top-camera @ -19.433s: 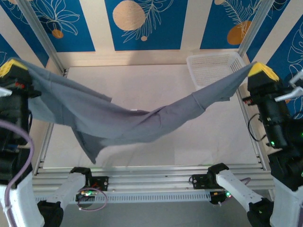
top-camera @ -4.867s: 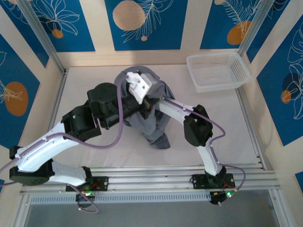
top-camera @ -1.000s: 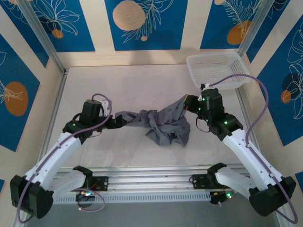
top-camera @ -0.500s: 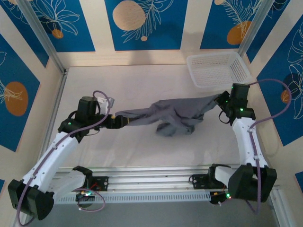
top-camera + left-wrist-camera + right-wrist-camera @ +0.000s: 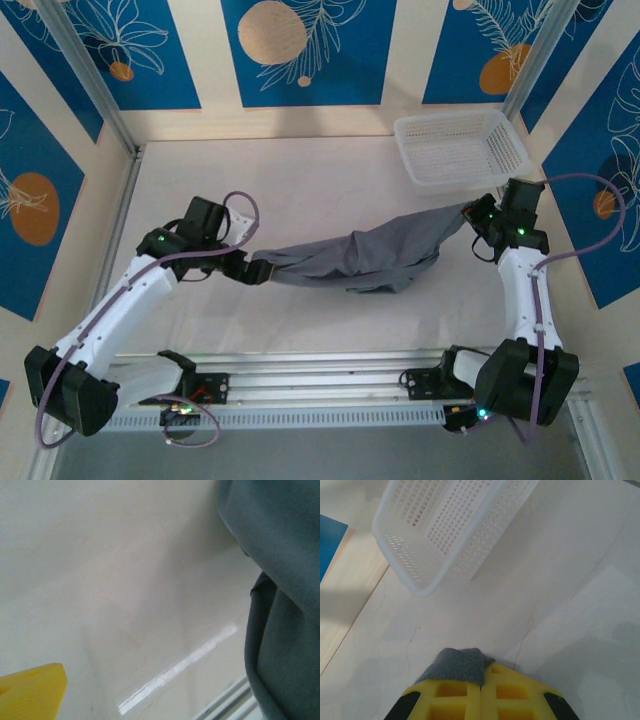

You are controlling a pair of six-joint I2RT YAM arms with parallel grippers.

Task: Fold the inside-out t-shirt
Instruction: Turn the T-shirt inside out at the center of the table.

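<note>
The inside-out t-shirt [image 5: 360, 250] is a dark grey band of cloth stretched across the middle of the table. At its right end, my right gripper [image 5: 472, 215] is shut on a corner. In the right wrist view a grey tuft of the t-shirt [image 5: 460, 664] sticks out between the closed yellow pads [image 5: 520, 690]. My left gripper [image 5: 258, 268] is at the shirt's left end with its jaws wide. In the left wrist view one yellow finger [image 5: 30, 692] shows at the lower left and the t-shirt [image 5: 285, 580] hangs along the right side, apart from that finger.
A white mesh basket [image 5: 405, 125] stands at the back right corner, just beyond my right gripper, and its wall [image 5: 450, 525] shows in the right wrist view. Metal frame rails run along the table's near edge [image 5: 320, 360] and up both sides.
My right gripper has pulled its corner of the shirt rightward, drawing the bunched cloth out into a long band. The left gripper has shifted slightly right and nearer.
</note>
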